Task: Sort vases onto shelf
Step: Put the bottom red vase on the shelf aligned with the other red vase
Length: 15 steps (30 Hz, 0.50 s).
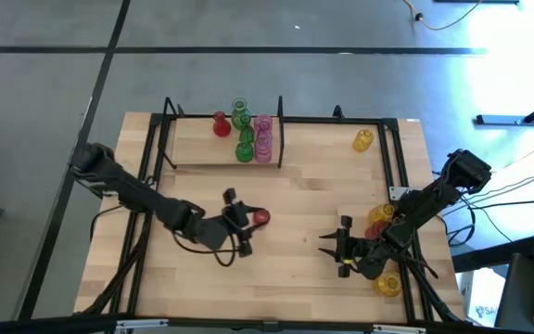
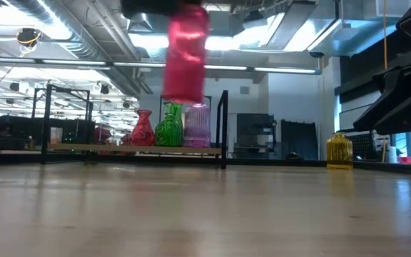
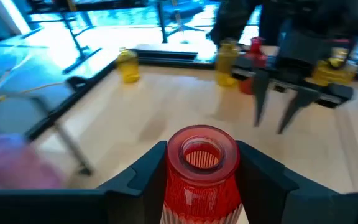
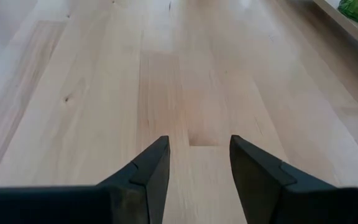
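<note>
Left gripper [image 3: 201, 180] is pinching a ribbed, translucent red vase [image 3: 202, 171] by its neck, lifted clear above the pale wood bench [image 1: 295, 209]. Left arm reaches high across the middle. Right gripper [image 4: 199, 163] hangs empty, fingers spread. On the shelf [image 1: 197, 153] stand red, green and pink vases; yellow ones sit well apart.

Light-wood surface [image 1: 295, 199] with a black metal frame [image 1: 403, 158] along its edges, standing on grey floor [image 1: 248, 65]; ceiling lights [image 2: 48, 28] beyond.
</note>
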{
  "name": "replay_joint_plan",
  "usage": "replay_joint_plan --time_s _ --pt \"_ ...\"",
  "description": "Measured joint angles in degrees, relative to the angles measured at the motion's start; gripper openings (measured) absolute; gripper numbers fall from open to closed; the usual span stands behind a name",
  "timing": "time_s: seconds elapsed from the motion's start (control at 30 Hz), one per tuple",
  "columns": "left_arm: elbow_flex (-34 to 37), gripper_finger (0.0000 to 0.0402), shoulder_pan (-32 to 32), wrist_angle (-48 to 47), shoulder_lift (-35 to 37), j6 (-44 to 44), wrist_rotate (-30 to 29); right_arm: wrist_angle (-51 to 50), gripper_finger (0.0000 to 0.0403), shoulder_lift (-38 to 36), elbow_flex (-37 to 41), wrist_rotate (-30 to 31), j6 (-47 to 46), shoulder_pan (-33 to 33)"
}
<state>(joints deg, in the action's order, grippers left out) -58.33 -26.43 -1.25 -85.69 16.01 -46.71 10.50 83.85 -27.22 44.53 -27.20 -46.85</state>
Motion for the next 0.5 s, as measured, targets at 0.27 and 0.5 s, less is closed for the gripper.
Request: replay_joint_plan --time_s 0.27,0.5 --pt "0.0 0.0158 -1.1 -19.4 8.8 10.1 -8.6 0.0 0.0154 0.0 0.0 0.0 0.0 0.0" --pt "0.0 0.0158 -0.2 -35.7 13.3 22.6 -19.4 0.0 0.0154 0.0 0.0 0.0 0.0 0.0"
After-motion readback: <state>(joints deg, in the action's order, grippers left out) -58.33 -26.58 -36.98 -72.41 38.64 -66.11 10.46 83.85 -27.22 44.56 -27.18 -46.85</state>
